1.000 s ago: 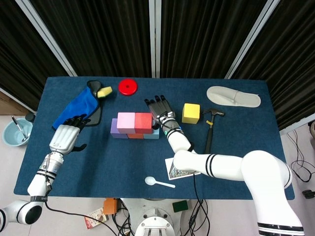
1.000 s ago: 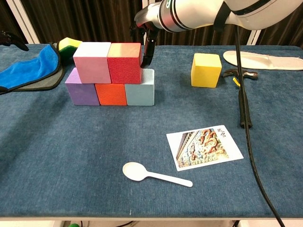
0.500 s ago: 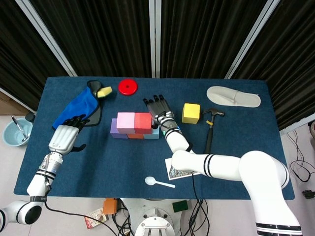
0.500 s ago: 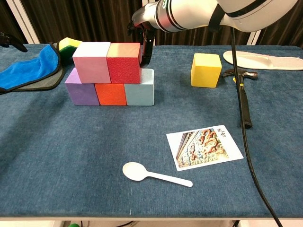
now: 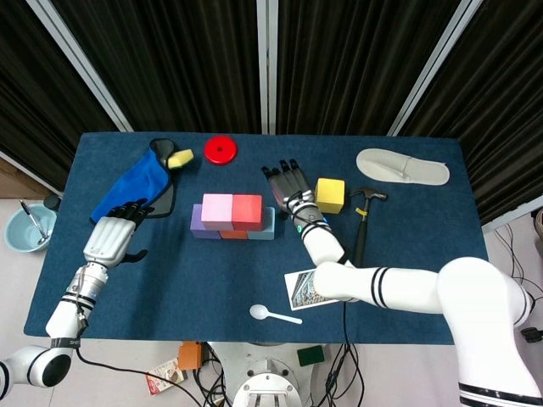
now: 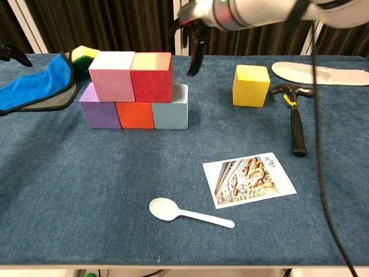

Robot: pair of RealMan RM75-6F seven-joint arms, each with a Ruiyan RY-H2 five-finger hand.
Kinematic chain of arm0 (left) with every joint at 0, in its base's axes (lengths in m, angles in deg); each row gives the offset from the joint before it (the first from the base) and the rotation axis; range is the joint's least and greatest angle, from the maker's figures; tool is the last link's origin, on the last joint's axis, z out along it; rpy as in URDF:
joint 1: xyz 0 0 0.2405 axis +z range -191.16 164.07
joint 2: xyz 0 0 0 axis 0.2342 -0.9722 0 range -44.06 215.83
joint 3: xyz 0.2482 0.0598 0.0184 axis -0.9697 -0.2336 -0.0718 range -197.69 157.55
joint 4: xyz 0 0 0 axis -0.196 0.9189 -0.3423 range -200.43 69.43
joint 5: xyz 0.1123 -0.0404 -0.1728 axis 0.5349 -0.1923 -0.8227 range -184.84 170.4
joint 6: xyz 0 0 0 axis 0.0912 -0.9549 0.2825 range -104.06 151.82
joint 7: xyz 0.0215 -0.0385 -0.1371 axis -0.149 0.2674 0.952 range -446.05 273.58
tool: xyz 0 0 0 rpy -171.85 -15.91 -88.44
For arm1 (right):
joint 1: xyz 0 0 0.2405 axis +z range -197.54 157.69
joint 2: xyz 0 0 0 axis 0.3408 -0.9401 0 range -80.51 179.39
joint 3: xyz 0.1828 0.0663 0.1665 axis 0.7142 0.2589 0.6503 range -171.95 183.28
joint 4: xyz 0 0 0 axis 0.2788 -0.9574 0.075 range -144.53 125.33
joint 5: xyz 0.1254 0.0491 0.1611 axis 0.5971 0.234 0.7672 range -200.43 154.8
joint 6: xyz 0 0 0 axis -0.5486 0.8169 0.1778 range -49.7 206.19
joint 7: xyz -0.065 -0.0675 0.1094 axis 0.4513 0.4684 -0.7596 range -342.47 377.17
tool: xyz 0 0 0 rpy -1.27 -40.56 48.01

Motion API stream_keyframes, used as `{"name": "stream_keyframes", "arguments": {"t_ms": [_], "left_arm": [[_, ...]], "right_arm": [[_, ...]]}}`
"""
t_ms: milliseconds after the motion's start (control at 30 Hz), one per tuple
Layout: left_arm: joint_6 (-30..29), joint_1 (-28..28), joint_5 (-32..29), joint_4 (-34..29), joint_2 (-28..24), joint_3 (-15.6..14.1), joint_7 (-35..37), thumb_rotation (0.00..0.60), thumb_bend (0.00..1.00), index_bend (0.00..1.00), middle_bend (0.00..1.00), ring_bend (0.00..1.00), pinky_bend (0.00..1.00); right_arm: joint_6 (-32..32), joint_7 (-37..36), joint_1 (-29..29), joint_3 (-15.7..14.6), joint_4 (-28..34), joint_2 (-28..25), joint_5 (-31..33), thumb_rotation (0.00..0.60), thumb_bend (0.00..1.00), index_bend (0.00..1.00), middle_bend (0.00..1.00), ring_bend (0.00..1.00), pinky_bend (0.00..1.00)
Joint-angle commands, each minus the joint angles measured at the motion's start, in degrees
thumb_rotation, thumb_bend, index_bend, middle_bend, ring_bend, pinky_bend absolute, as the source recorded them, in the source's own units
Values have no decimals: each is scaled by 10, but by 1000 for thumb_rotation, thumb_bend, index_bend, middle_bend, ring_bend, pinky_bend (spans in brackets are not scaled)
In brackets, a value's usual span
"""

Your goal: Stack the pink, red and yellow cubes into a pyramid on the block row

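A row of purple point(image 6: 100, 106), orange point(image 6: 134, 114) and light blue point(image 6: 171, 107) blocks lies on the blue table. The pink cube point(image 5: 216, 207) point(image 6: 112, 76) and the red cube point(image 5: 247, 207) point(image 6: 151, 77) sit side by side on top of that row. Alone to the right stands the yellow cube point(image 5: 329, 194) point(image 6: 250, 86). My right hand point(image 5: 289, 186) point(image 6: 192, 34) hovers open between the stack and the yellow cube, holding nothing. At the table's left edge my left hand point(image 5: 114, 232) hovers open and empty.
A hammer point(image 5: 361, 220) point(image 6: 294, 118) lies right of the yellow cube, a white slipper point(image 5: 402, 166) behind it. A picture card point(image 6: 249, 179) and a white spoon point(image 6: 187, 213) lie near the front. A blue cloth point(image 5: 136, 184), a yellow sponge point(image 5: 180, 158) and a red disc point(image 5: 221, 150) sit at the back left.
My right hand has drawn away from the red cube's right side, moving right toward the yellow cube. The cubes and my left hand have stayed put.
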Motion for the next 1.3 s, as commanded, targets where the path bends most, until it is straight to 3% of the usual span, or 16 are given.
{"name": "stream_keyframes", "arguments": {"t_ms": [33,200,400,567,833,1133,1300], "left_arm": [[3,-2,-1,1,1,1,-1,597,158,162,71,108,208],[9,-6,-8,0,3,3,-7,597,159,162,71,108,208],[13,-9,-19,-9,4,4,-20,597,158,162,71,108,207],[15,-12,-29,-19,4,6,-31,597,158,162,71,108,208],[4,-3,-31,-27,1,2,-31,597,158,162,71,108,207],[1,6,-34,-15,1,0,-9,596,158,162,71,108,207],[-4,10,-29,-10,4,-1,3,599,158,162,71,108,206]], "right_arm": [[29,-8,-38,-28,56,-56,-37,600,207,65,148,0,0],[36,-22,-81,-62,85,-100,-72,600,205,76,158,0,0],[17,-47,-121,-86,55,-103,-104,600,160,77,157,0,0],[-21,-69,-133,-80,-9,-71,-114,600,141,100,157,0,0],[-82,-52,-114,-79,-134,-4,-70,600,140,140,170,0,0],[-123,-42,-108,-87,-213,42,-50,600,159,184,202,0,0],[-118,-47,-110,-82,-233,55,-66,600,236,352,303,19,0]]}}
